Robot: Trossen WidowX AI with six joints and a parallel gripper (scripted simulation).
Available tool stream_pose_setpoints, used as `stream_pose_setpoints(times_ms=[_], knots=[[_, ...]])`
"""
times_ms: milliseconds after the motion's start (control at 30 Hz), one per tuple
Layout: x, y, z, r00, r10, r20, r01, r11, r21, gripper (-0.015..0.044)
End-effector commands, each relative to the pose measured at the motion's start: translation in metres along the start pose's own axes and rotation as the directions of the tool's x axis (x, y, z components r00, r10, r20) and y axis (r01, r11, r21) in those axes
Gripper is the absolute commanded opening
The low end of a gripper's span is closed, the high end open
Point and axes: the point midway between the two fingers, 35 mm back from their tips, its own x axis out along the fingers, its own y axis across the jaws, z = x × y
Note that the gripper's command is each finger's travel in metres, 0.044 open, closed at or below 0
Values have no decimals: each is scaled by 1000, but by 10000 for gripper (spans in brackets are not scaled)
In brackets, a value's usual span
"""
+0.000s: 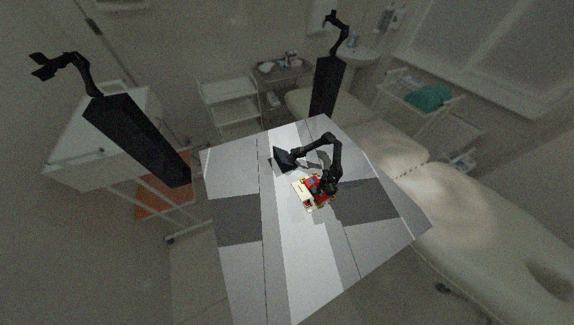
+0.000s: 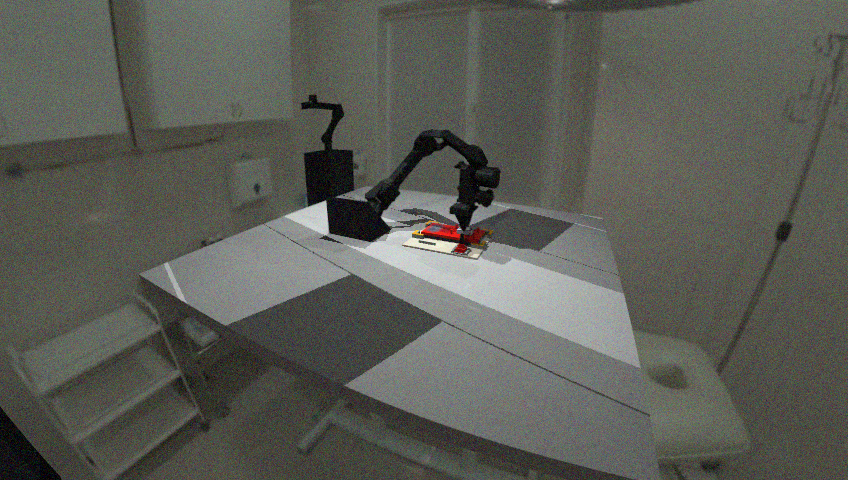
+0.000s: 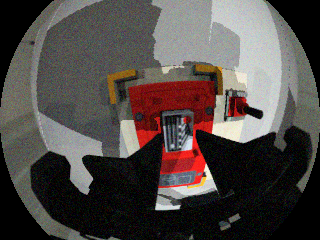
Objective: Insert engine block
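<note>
The red car body (image 1: 311, 181) (image 2: 436, 230) (image 3: 145, 97) lies flat on a cream board (image 1: 295, 193) (image 2: 445, 248) (image 3: 228, 131). The grey engine block (image 3: 177, 131) stands in the middle of the body in the wrist view, with several dark slots and ridges on its top. How deep it sits is hard to tell. My gripper (image 2: 464, 229) (image 3: 179, 135) is open a little, pointing down, with one fingertip on each side of the block. The right fingertip shows a small gap to it; the left one is at its edge, and touching or not cannot be told. The rib is not clearly visible.
Orange corner brackets (image 3: 113, 90) (image 3: 218, 75) stand around the body. A red part with a black handle (image 3: 252, 111) sits on the board beside it. My dark arm base (image 1: 284, 160) (image 2: 355, 220) stands close by. Two more arms on black pedestals (image 1: 137, 139) (image 1: 327, 86) stand beyond the table.
</note>
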Motion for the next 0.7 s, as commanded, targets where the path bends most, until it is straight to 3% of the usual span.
stream_pose_setpoints(times_ms=[0,233,667], knots=[[0,0,0,1000,0,0,0,1000,0,265],[0,0,0,1000,0,0,0,1000,0,440],[-14,-1,0,1000,3,2,-3,1000,4,440]])
